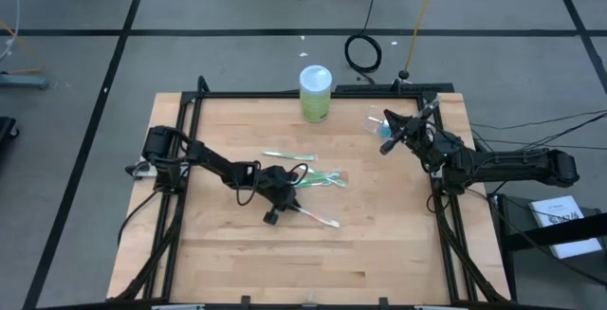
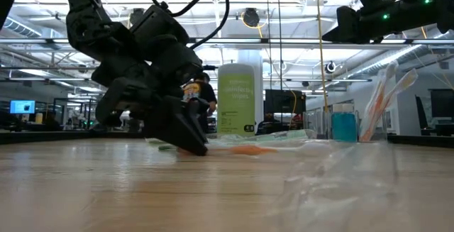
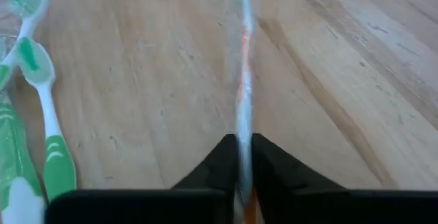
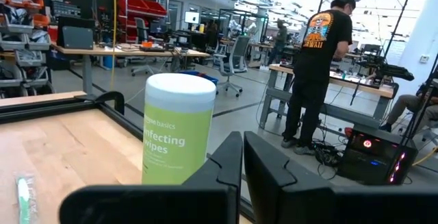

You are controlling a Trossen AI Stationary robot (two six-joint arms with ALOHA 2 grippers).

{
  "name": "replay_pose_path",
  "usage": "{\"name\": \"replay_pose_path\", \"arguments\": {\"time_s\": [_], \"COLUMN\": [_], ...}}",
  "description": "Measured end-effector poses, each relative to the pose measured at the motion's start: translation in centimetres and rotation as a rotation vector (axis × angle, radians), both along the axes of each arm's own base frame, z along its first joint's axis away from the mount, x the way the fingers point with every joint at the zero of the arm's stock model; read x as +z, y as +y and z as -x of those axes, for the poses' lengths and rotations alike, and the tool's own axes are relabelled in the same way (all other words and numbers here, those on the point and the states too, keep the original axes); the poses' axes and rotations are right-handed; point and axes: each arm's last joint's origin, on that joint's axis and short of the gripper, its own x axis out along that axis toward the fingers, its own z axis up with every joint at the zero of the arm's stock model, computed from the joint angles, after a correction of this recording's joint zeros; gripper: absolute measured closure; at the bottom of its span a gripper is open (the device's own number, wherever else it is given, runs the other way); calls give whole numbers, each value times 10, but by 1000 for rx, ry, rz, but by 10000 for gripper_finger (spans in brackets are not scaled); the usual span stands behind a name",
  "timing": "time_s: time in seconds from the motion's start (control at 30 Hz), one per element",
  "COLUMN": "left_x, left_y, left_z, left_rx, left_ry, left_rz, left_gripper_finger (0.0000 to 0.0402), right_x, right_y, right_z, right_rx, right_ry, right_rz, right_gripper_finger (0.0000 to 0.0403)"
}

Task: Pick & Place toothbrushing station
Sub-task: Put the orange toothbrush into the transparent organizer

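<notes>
My left gripper [image 1: 283,206] is low over the middle of the table, shut on a pink-white toothbrush [image 1: 318,218] that runs toward the near right. Two green-white toothbrushes [image 1: 321,179] lie just beyond it, and they also show in the left wrist view [image 3: 42,114]. Another toothbrush [image 1: 285,154] lies farther back. A small clear cup [image 1: 374,120] stands at the far right, beside something teal [image 2: 342,127]. Toothbrushes [image 2: 386,94] lean upright there. My right gripper [image 4: 243,172] is raised above the cup area, shut and empty. My left gripper pinches the pink-white toothbrush's handle [image 3: 242,125] between its two fingertips. The fingers slant down from the table's left, and the brush runs straight on ahead of them. The brush's free end [image 1: 334,223] lies low on or just over the wood; which, I cannot tell.
A lime-green wipes cylinder with a white lid [image 1: 315,92] stands at the far edge, centre. A black frame rail [image 1: 285,95] borders the wooden table. Crumpled clear plastic [image 2: 355,172] lies close to the low camera. A person [image 4: 318,66] stands in the room beyond.
</notes>
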Motion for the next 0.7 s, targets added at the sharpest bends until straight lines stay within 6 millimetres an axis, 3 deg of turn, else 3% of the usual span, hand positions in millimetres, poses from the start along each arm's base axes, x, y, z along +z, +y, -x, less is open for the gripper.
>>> {"name": "replay_pose_path", "arguments": {"time_s": [0.07, 0.23, 0.57, 0.7], "left_x": [2, 24, 129, 131], "left_y": [1, 7, 35, 67], "left_z": [0, 4, 21, 28], "left_rx": [7, 51, 22, 58], "left_ry": [-2, -40, -525, -666], "left_rz": [-3, -12, -78, -45], "left_gripper_finger": [380, 366, 380, 380], "right_x": [0, 0, 0, 0], "right_y": [0, 0, 0, 3], "right_z": [0, 0, 0, -3], "right_rx": [0, 0, 11, 127], "right_ry": [0, 1, -5, 15], "right_rz": [0, 1, -5, 16], "right_gripper_finger": [395, 395, 395, 394]}}
